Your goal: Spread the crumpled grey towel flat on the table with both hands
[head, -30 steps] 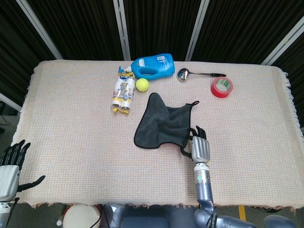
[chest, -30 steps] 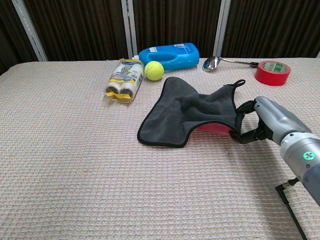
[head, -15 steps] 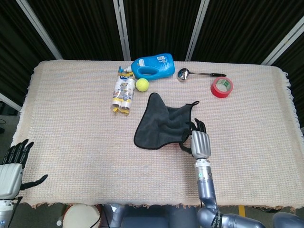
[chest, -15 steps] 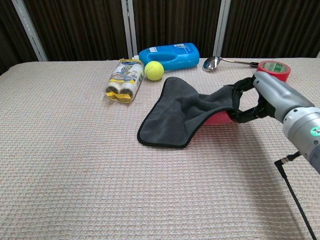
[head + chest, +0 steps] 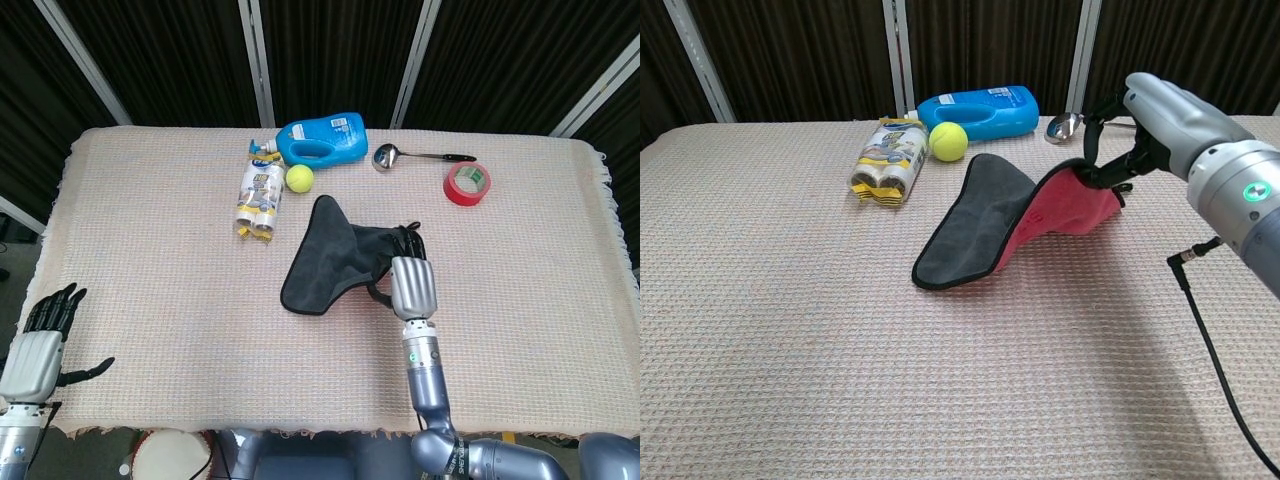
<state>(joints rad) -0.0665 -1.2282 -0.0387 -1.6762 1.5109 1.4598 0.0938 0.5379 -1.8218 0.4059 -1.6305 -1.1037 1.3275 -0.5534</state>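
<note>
The grey towel (image 5: 325, 256) lies mid-table, its right side lifted off the cloth so the red underside (image 5: 1065, 205) shows in the chest view. My right hand (image 5: 411, 283) grips that raised right edge; the chest view shows the right hand (image 5: 1140, 130) well above the table with its fingers curled round the towel's corner. The towel's left part (image 5: 965, 235) still rests on the table. My left hand (image 5: 45, 345) hovers at the table's near-left corner, fingers spread, holding nothing, far from the towel.
A blue detergent bottle (image 5: 322, 139), a tennis ball (image 5: 299, 178) and a lying canister pack (image 5: 259, 198) sit behind the towel to the left. A metal ladle (image 5: 405, 156) and a red tape roll (image 5: 467, 184) lie at the back right.
My right hand has risen with the towel's right edge, peeling it up and exposing the red underside. My left hand has edged inward at the near-left corner.
</note>
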